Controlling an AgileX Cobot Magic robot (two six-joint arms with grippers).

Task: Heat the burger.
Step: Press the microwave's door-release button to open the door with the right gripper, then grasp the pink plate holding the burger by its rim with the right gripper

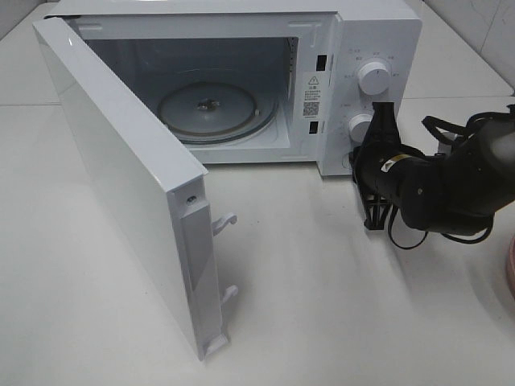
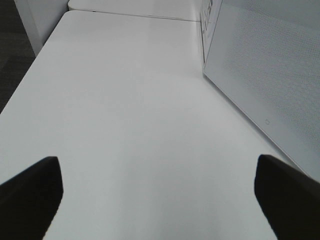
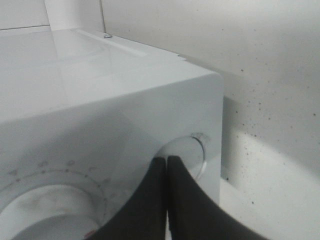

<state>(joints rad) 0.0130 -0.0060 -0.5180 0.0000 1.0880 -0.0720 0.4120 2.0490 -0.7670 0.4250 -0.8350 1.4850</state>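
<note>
White microwave stands on the desk with its door swung wide and the glass turntable bare. The opening step looks done, while loading, shutting the door and setting the time all appear left to do. The burger shows in no view, so its place and looks cannot be told; only a pink rim peeks in at the right edge. The right fingers are pressed together, tips close by the lower knob. The left fingers are spread wide over the desk beside the door.
</note>
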